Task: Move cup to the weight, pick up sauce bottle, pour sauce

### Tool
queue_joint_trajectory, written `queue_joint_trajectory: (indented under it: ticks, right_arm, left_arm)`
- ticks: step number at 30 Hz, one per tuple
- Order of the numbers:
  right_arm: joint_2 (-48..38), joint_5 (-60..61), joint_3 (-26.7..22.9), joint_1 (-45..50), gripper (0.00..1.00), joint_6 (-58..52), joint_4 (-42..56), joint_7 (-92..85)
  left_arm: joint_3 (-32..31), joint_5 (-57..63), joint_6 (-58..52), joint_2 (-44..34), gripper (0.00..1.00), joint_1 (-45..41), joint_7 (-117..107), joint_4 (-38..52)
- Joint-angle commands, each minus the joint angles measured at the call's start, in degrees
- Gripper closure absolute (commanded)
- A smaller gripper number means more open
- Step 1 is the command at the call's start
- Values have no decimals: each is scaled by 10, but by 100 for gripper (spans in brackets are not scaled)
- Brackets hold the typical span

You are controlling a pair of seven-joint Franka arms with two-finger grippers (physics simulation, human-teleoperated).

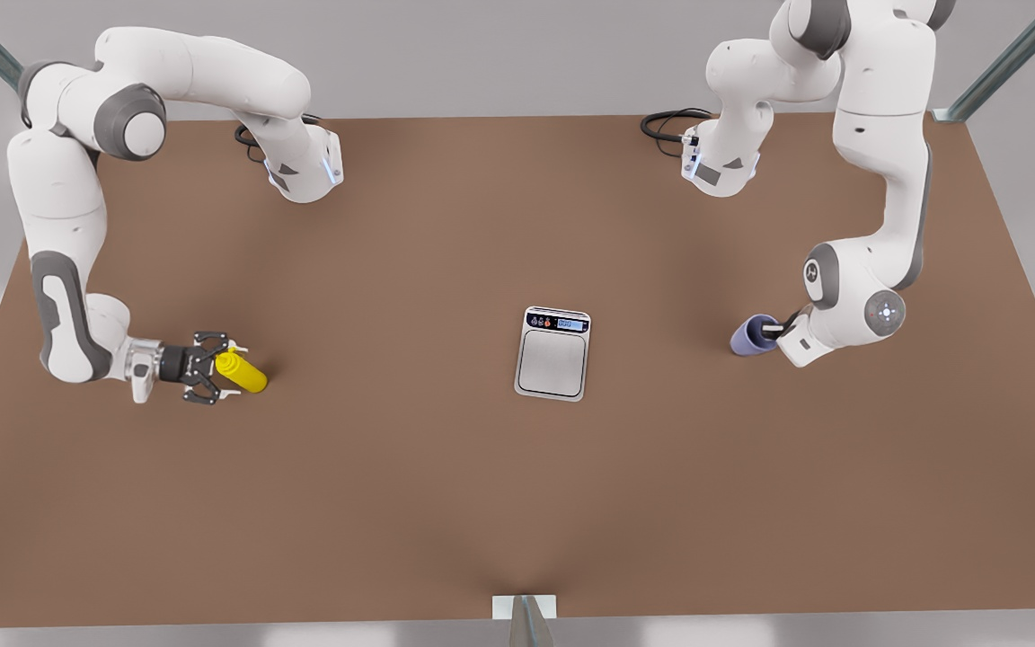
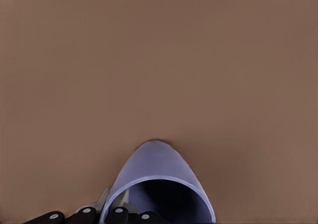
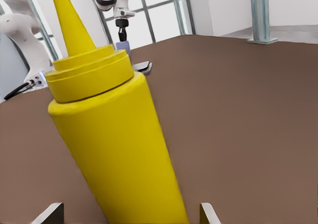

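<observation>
The yellow sauce bottle (image 1: 246, 374) stands on the table at the front view's left. My right gripper (image 1: 234, 370) is open, one finger on each side of it well below the cap. In the right wrist view the sauce bottle (image 3: 117, 144) rises between the two fingertips (image 3: 49, 213). At the front view's right is the lavender cup (image 1: 753, 335), with my left gripper (image 1: 778, 329) shut on its rim. The left wrist view shows one finger inside the cup (image 2: 159, 174) and one outside. The weight (image 1: 553, 359), a silver scale, lies mid-table, apart from both.
The brown table (image 1: 410, 503) spreads wide around the scale. Both arm bases stand at the far edge, with black cables (image 1: 666, 126) beside them. A metal post (image 1: 526, 620) sits at the near edge. In the right wrist view the scale (image 3: 142, 66) and cup (image 3: 122, 46) appear far off.
</observation>
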Motion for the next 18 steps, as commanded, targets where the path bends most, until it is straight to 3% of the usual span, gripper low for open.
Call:
queue_joint_trajectory:
  ticks: [1, 15, 18]
  right_arm:
    - [0, 1, 0, 0, 0, 0, 0, -6]
    - [9, 17, 5, 5, 0, -3, 2, -29]
    - [9, 17, 5, 9, 0, -5, 0, -30]
  left_arm:
    - [0, -36, -1, 0, 79, 0, 2, 1]
    - [-43, -178, -13, -1, 79, -10, -5, 26]
    - [-49, -197, -10, 3, 79, -57, -57, 44]
